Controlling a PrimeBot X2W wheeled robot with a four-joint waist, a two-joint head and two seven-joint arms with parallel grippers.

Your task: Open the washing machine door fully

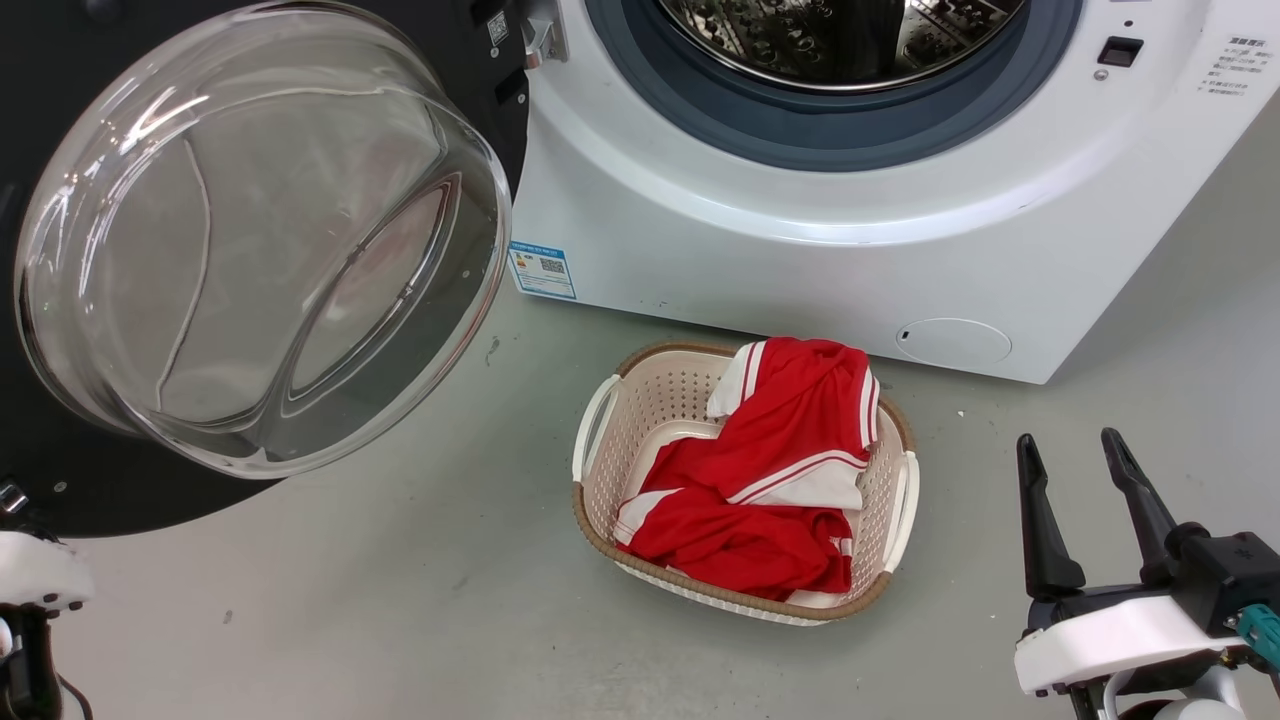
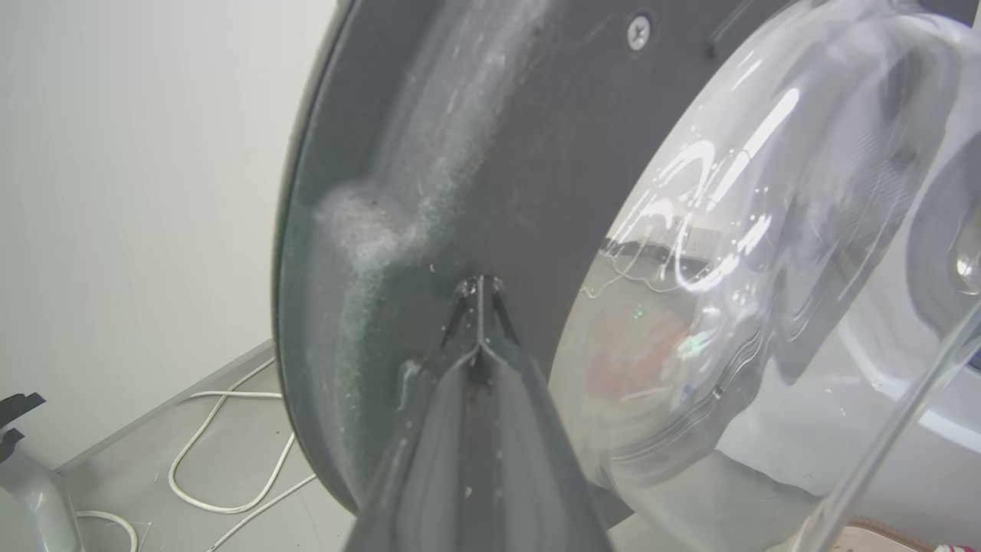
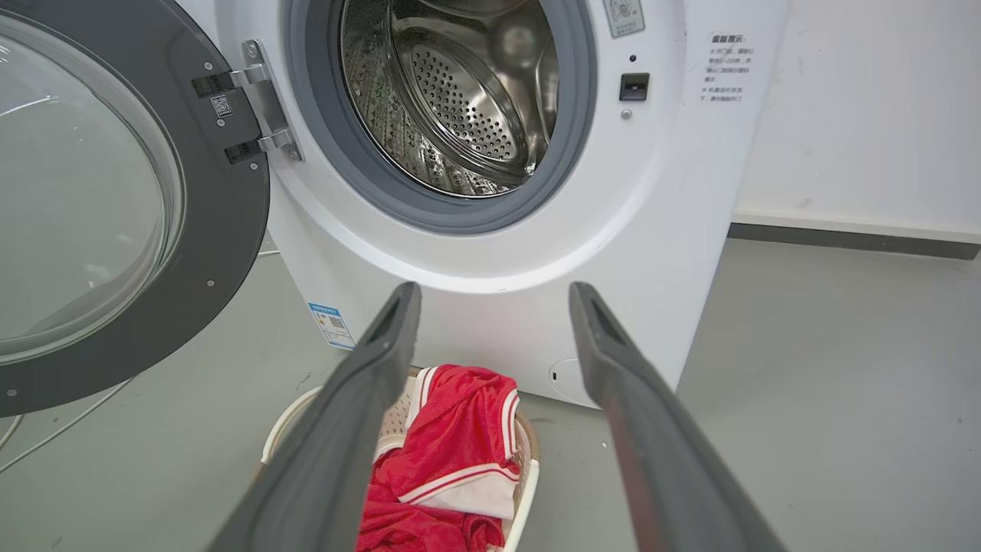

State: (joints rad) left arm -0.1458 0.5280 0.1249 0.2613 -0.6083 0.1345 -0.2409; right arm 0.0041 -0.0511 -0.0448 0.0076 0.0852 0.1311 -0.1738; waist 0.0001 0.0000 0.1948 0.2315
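Above the grey floor, my left gripper sits closed, empty, against the washing machine door; my right gripper is spread, empty.

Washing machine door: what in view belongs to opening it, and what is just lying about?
Job: round glossy black door with clear glass bowl; white front-loading washing machine; left gripper, shut, at the door.
Lying about: white perforated plastic basket; red-and-white garment; white floor cable.
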